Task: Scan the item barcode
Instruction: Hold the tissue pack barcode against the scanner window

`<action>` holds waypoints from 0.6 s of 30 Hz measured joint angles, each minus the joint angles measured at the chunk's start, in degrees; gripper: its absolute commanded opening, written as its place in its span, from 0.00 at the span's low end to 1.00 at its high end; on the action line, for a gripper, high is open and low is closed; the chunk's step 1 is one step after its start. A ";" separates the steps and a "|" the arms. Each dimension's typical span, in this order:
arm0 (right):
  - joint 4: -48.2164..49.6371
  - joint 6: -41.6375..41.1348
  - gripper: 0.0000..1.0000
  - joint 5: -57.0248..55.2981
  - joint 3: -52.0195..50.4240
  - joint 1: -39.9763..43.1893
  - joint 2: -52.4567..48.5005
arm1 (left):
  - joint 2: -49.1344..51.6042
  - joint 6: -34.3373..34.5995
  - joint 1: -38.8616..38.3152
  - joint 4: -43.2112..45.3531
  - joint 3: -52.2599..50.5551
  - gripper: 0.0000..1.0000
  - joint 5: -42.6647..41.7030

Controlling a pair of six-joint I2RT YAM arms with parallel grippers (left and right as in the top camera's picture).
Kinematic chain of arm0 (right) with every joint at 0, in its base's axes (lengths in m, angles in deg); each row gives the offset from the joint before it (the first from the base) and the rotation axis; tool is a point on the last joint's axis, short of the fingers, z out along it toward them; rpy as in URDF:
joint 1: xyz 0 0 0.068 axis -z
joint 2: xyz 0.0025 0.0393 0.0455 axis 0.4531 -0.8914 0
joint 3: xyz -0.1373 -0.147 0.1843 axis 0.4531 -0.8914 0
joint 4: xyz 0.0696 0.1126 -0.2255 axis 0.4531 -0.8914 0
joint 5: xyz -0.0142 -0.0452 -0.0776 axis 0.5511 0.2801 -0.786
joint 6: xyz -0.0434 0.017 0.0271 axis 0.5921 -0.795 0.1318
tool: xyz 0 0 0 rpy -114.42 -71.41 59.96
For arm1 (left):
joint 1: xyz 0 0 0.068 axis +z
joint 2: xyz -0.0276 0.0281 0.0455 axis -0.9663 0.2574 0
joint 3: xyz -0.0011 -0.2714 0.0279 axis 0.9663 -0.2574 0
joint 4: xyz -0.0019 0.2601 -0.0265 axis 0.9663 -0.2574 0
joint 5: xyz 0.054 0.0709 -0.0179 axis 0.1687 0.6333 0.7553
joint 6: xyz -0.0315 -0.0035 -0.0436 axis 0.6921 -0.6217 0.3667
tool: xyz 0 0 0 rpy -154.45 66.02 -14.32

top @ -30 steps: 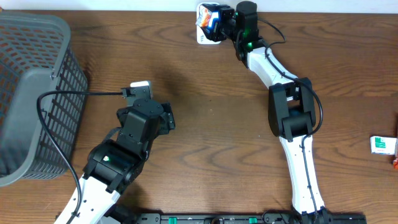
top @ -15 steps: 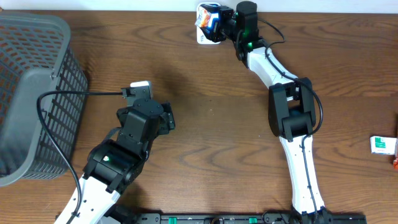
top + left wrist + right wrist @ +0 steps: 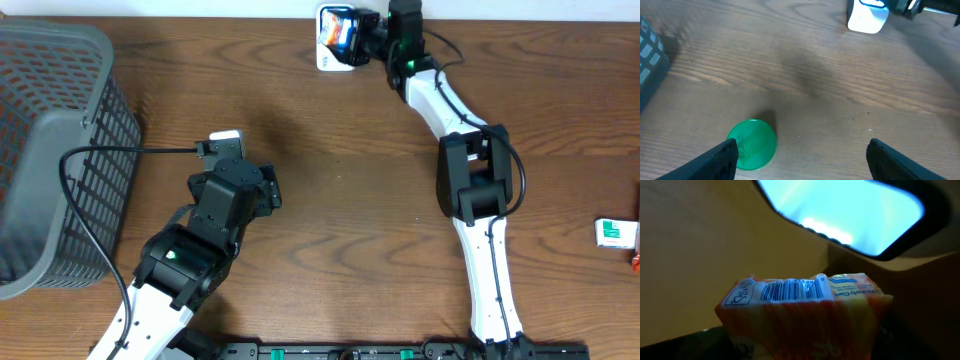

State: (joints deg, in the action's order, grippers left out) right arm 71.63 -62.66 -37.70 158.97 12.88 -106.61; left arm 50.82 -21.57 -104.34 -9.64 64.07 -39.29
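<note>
Scanning stage: an orange packet [image 3: 336,28] was held up to the scanner [image 3: 328,60] at the far edge of the table [image 3: 350,180] — its barcode [image 3: 792,291] was turned toward the lit window [image 3: 850,210].
Right gripper [image 3: 356,30]: closed on the orange packet, close before the scanner's face.
Left gripper [image 3: 800,157]: jaws spread wide, nothing held, hung near a green disc [image 3: 752,144].
Done: item picked up and presented.
Left: a completed read could not be told — afterward, as judged, the packet would be set down.
</note>
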 measured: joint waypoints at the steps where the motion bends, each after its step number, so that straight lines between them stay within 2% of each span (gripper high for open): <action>1: -0.50 0.02 0.59 0.28 0.68 0.04 0.00 | 0.00 -0.02 0.00 -0.02 0.00 0.83 0.00; 8: -6.05 0.04 0.59 1.68 3.28 0.39 0.00 | 0.00 -0.02 0.00 0.00 0.00 0.83 0.00; 14: -6.93 0.02 0.56 1.64 3.28 0.39 -0.02 | 0.00 -0.02 0.00 -0.02 0.00 0.83 0.00; 18: -8.96 0.02 0.58 1.64 3.30 0.39 -0.02 | 0.00 -0.02 0.00 0.00 0.00 0.83 0.00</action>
State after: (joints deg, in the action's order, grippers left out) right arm 62.67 -62.64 -36.06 162.27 13.27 -106.63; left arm 50.82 -21.59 -104.34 -9.64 64.07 -39.29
